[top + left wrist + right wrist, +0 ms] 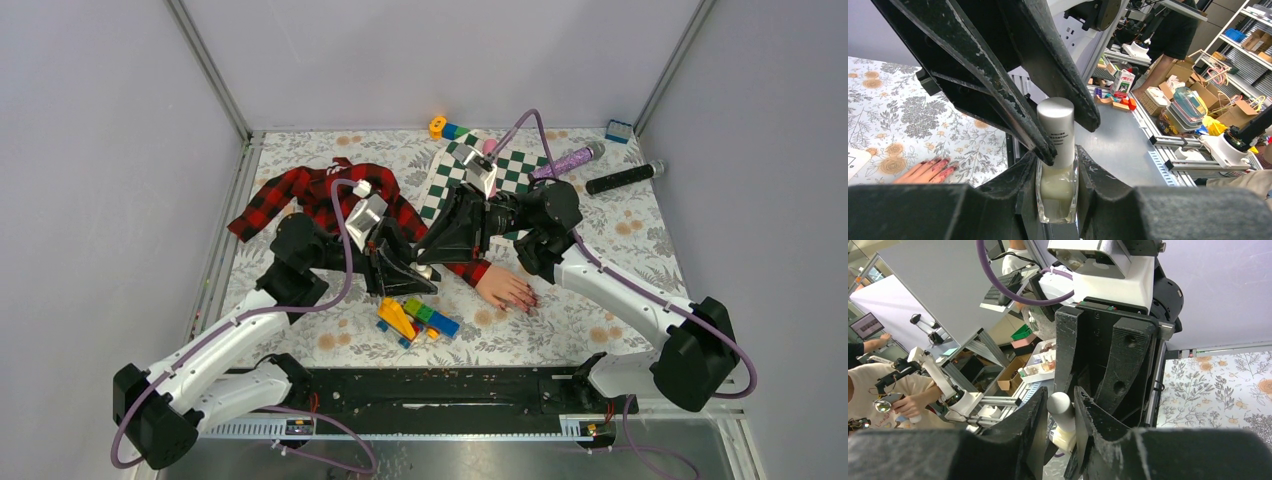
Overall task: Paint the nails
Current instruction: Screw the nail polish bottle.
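Above the middle of the bench, the left jaws are clamped on the glass body of a small bottle of pale liquid, and the right jaws press against its silver cap from both sides. Dark print on the cap is too small to read. Just beside them a mannequin hand with dark-red nails lies flat on the grey-and-orange flowered cloth. Plain grey walls enclose the bench.

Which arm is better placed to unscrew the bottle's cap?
Right. The right gripper flanks the cap, so it probably only needs to grip and twist. The left gripper is shut on the bottle, holding it steady.
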`<action>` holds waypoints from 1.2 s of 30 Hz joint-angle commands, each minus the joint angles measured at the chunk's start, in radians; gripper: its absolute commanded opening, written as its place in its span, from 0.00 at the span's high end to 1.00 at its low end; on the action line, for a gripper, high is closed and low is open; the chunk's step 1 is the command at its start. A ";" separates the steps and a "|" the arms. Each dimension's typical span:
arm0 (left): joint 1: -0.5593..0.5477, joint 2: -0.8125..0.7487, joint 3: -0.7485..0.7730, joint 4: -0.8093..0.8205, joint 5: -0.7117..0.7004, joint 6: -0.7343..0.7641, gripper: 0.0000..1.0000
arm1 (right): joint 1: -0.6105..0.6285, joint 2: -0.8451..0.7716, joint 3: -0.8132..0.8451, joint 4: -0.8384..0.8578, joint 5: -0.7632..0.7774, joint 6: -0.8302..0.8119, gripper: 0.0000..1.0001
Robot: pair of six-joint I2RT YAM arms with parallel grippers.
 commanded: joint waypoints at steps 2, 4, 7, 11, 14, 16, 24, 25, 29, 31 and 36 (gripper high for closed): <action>0.033 -0.042 0.050 -0.039 -0.108 0.077 1.00 | 0.028 -0.004 0.040 -0.063 -0.046 -0.053 0.93; 0.053 -0.055 0.057 -0.100 -0.177 0.113 1.00 | 0.033 -0.011 0.036 -0.117 -0.041 -0.097 0.99; 0.085 -0.077 0.060 -0.162 -0.268 0.148 1.00 | 0.038 -0.030 0.025 -0.244 -0.012 -0.191 1.00; 0.119 -0.101 0.080 -0.297 -0.421 0.228 1.00 | 0.073 -0.042 0.069 -0.676 0.151 -0.473 1.00; 0.128 -0.112 0.081 -0.372 -0.545 0.278 1.00 | 0.103 -0.008 0.095 -0.854 0.261 -0.524 1.00; 0.129 -0.119 0.078 -0.410 -0.644 0.303 1.00 | 0.112 0.025 0.083 -0.843 0.297 -0.457 1.00; 0.129 -0.130 0.079 -0.549 -1.055 0.395 1.00 | 0.194 0.191 0.114 -0.881 0.466 -0.241 1.00; 0.129 -0.132 0.075 -0.554 -1.092 0.404 1.00 | 0.199 0.216 0.119 -0.878 0.484 -0.200 1.00; 0.128 -0.118 0.070 -0.573 -1.205 0.424 1.00 | 0.210 0.278 0.179 -0.930 0.573 -0.124 1.00; 0.127 -0.103 0.070 -0.581 -1.235 0.429 1.00 | 0.213 0.305 0.210 -0.946 0.609 -0.087 1.00; 0.128 -0.068 0.073 -0.596 -1.277 0.431 1.00 | 0.232 0.347 0.258 -0.946 0.701 -0.028 1.00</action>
